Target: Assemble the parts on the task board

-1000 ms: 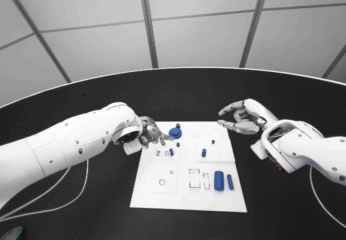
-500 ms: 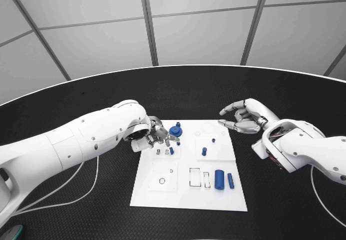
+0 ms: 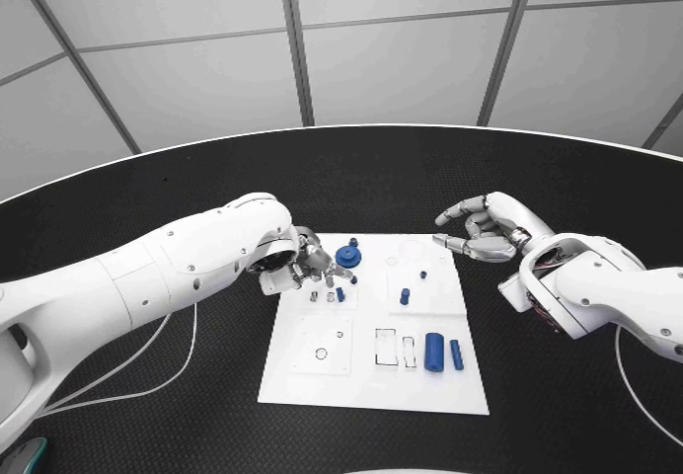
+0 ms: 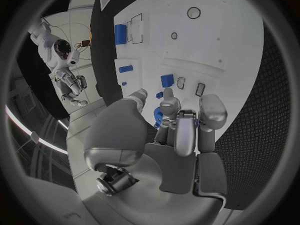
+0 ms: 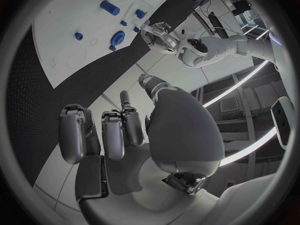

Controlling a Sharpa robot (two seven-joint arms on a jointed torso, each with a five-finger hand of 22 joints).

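Left hand: the silver left hand point(image 3: 305, 265) had its fingers point(image 4: 177, 116) curled at the small blue peg in front of the round blue part point(image 3: 346, 260) (grip unclear).
Right hand: the silver right hand point(image 3: 484, 231) hung half-curled, holding nothing.
Board: the white task board point(image 3: 316, 377) lay mid-table, the part at its 11 o'clock.

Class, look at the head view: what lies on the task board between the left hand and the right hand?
In the head view, between the left hand and right hand lies the task board's far end, bearing a round blue part and smaller blue pieces.

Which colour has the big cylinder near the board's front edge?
Blue; the cylinder shows best in the head view.
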